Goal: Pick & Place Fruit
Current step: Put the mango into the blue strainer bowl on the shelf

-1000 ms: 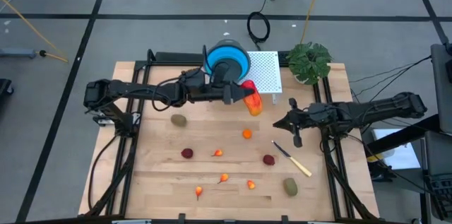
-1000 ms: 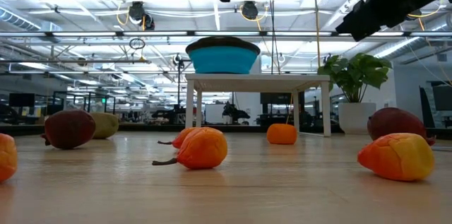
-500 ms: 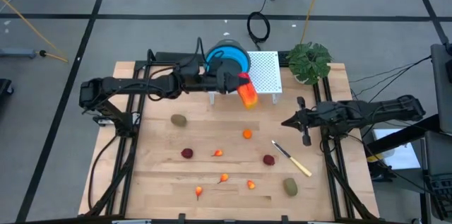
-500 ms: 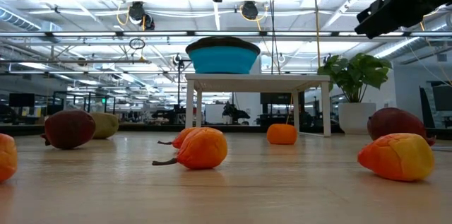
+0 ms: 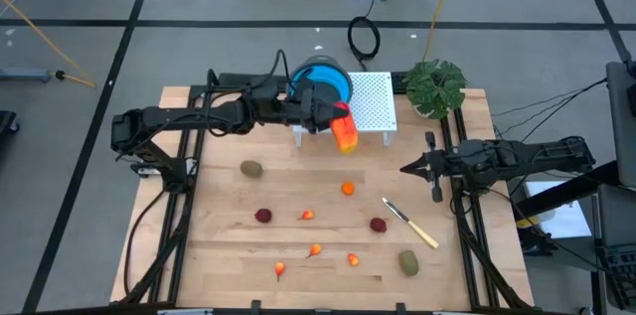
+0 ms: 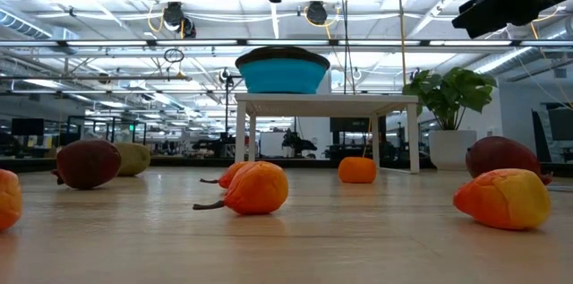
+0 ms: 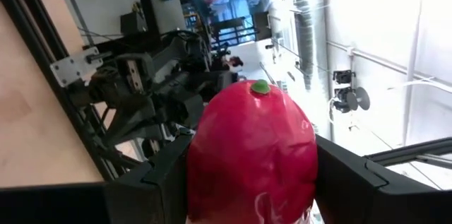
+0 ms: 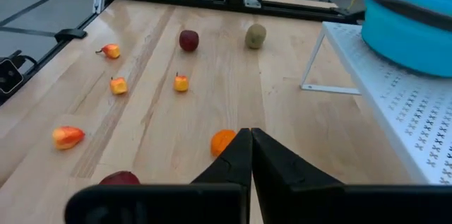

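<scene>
- Currently my left pincer (image 5: 338,128) is grasping the red-yellow fruit (image 5: 345,135) beside the blue bowl (image 5: 320,80).
- Looks light, stiff, smooth; mid-body hold suits.
- Right pincer (image 5: 406,168) clenched, empty.

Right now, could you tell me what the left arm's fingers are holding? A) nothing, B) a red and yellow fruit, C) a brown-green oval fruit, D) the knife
B: the left arm's fingers clamp the red and yellow fruit up beside the blue bowl.
</scene>
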Controlling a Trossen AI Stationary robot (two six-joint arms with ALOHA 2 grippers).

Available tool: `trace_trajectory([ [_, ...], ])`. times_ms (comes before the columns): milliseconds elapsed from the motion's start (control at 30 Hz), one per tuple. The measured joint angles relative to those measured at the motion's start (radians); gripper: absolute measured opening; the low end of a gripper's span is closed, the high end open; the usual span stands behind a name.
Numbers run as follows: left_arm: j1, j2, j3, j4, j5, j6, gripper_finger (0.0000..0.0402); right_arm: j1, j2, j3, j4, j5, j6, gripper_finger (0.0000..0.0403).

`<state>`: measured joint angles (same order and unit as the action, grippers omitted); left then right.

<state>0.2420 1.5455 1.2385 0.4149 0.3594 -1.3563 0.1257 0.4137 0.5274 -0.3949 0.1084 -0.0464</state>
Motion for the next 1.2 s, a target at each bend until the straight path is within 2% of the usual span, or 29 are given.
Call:
trace_trajectory([
  [200,0.000,0.000,0.000,-0.001,0.010,0.038,0.0230,0.000,0.000,0.000,-0.015,-0.002,0.000,0.0001],
  [433,0.000,0.002,0.000,-0.004,0.010,0.249,0.0230,0.000,-0.019,0.000,-0.069,-0.007,0.022,0.0001],
  [700,0.000,-0.003,0.001,-0.089,0.008,0.475,0.0230,0.000,-0.104,0.000,-0.092,-0.028,0.007,0.0001],
  [833,-0.002,-0.014,0.001,-0.139,0.006,0.649,0.0230,0.000,-0.149,0.000,-0.099,-0.085,0.006,0.0001],
  [1000,-0.028,-0.032,0.002,-0.160,-0.033,0.938,0.0230,0.000,-0.189,0.000,-0.097,-0.087,0.007,0.0001],
  [1200,-0.100,-0.064,0.002,-0.219,-0.232,1.346,0.0230,0.000,-0.218,0.000,-0.096,-0.088,0.033,0.0000],
])
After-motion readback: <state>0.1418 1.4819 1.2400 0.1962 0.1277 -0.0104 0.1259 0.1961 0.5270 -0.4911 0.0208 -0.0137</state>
